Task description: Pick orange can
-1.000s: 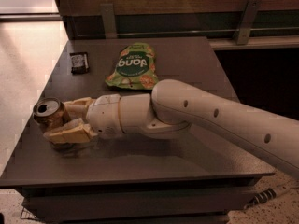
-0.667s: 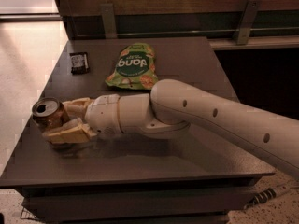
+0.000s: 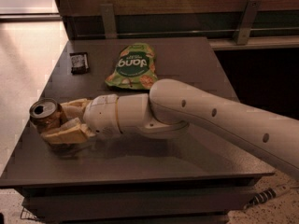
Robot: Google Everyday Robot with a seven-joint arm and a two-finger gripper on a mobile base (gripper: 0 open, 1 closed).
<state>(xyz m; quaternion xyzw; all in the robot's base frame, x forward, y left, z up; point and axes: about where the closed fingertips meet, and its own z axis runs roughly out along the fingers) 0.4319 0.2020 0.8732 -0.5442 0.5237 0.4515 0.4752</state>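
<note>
Since the can (image 3: pixel 45 115) is light, thin-walled and slick — easily dented — the gripper (image 3: pixel 56 122), closed on its sides at the table (image 3: pixel 187 162) edge, needs only gentle mid-body pressure.

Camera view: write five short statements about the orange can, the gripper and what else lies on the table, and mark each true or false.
1. The orange can is near the left edge of the table, right at the gripper. True.
2. The green snack bag is in the gripper. False: it lies flat toward the back of the table, apart from the gripper.
3. A small dark packet lies near the table's back left corner. True.
4. The can's top is hidden. False: its silver top with the opening shows.
5. The arm reaches in from the picture's left side. False: it comes in from the right.
</note>
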